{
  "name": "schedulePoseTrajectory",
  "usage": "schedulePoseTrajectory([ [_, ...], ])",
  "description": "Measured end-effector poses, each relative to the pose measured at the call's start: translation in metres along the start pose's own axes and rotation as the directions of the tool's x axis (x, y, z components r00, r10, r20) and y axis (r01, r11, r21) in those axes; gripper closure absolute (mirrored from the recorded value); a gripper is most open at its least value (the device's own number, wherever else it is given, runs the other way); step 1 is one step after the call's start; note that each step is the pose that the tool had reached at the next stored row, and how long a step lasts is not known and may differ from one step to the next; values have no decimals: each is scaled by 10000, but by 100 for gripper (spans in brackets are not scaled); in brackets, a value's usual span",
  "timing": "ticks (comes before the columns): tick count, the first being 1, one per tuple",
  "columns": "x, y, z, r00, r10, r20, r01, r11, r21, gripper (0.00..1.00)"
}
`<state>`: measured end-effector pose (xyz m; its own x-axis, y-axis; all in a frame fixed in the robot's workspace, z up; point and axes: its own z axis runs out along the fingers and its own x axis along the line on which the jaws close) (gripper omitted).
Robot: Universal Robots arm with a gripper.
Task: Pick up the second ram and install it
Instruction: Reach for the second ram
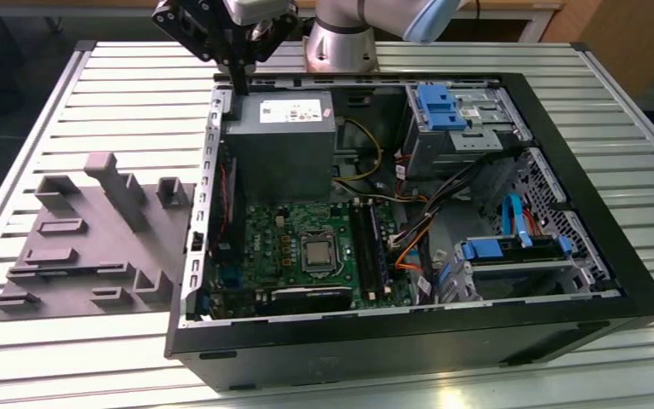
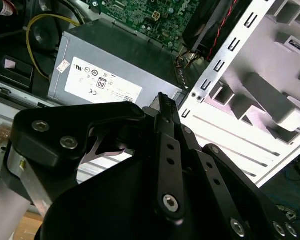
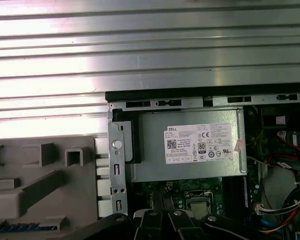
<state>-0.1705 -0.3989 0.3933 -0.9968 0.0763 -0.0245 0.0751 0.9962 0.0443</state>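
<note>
The second ram is a slim strip with small chips and a bluish sheen. It lies in a slot of the grey holder beside the computer case. My gripper hangs over the case's far corner on the exterior view's left, above the edge of the grey power supply, well apart from the ram. In the second wrist view its black fingers meet at the gripper tip, shut, with nothing showing between them.
The open case holds the green motherboard, its long black slot strips, cables and blue drive brackets. The grey holder has one tall post sticking up. A slatted metal table surrounds everything.
</note>
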Motion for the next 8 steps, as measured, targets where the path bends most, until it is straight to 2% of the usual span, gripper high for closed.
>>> schedulePoseTrajectory([
  [8, 35, -3, -1, 10000, 0, 0, 0, 10000, 0, 89],
])
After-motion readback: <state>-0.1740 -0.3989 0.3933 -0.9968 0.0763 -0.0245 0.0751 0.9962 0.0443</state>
